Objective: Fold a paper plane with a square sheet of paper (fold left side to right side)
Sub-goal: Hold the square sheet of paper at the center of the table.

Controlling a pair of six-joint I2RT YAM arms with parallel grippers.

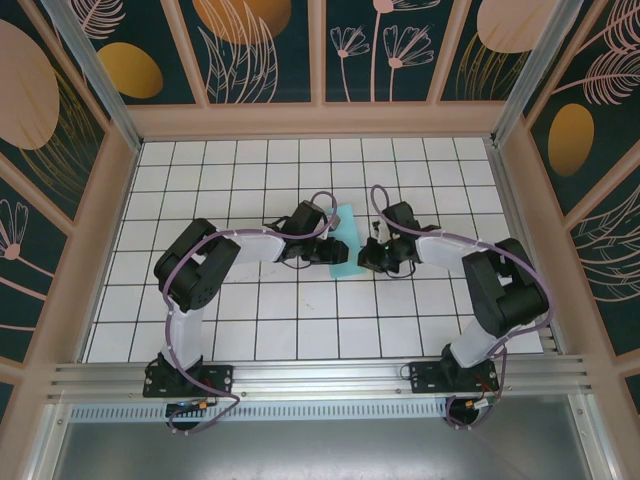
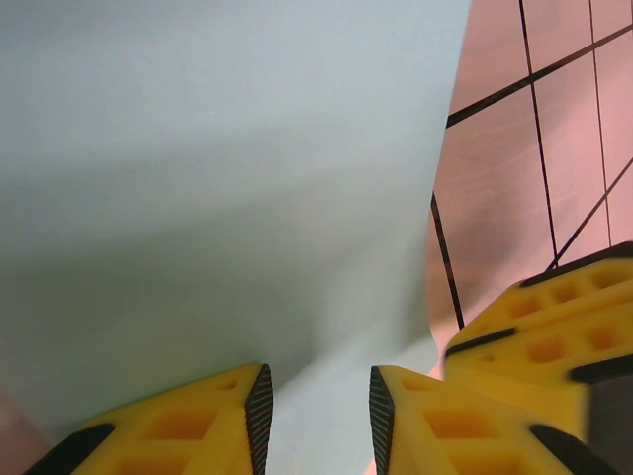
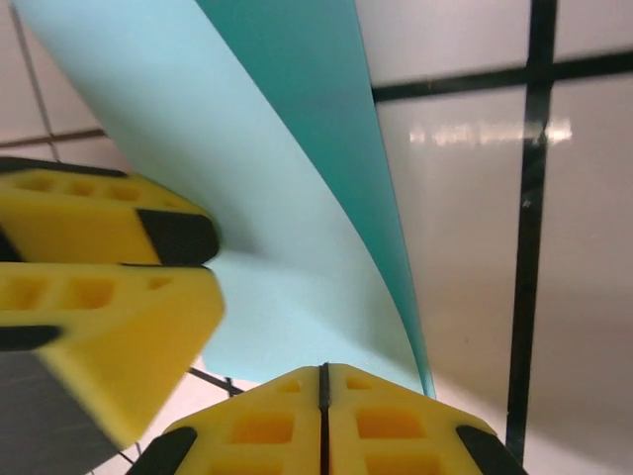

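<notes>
Plainly the square sheet of paper [image 1: 347,226] will handle as a very light, thin, floppy thing. I judge that it bends at a touch, keeps any crease pressed into it, and slides easily on the smooth worktop [image 1: 250,170]. So it wants 1 point held down while another edge is moved. It sits near the middle of the worktop, well apart from all 4 edges, between the 2 grippers. It does not lie flat: in the right wrist view it rises in a curve, with a pale face toward the camera and a darker turquoise face along the free edge.

The left gripper [image 2: 316,414] has its 2 yellow fingers [image 2: 223,421] a narrow gap apart, with the paper showing in that gap and spreading away in front. That gap looks too wide for a pinch on 1 thin sheet, so I take it as resting on the paper, not gripping it. The right gripper [image 3: 322,394] has its fingers closed tight, pad against pad, at the sheet's lower edge. Whether paper is caught in the seam I cannot tell.

The best hold, in my judgement, is a shallow pinch at an edge or corner; a grab mid-sheet would likely crumple it.

As for containers, the sheet rests straight on the tiled worktop, inside nothing.
</notes>
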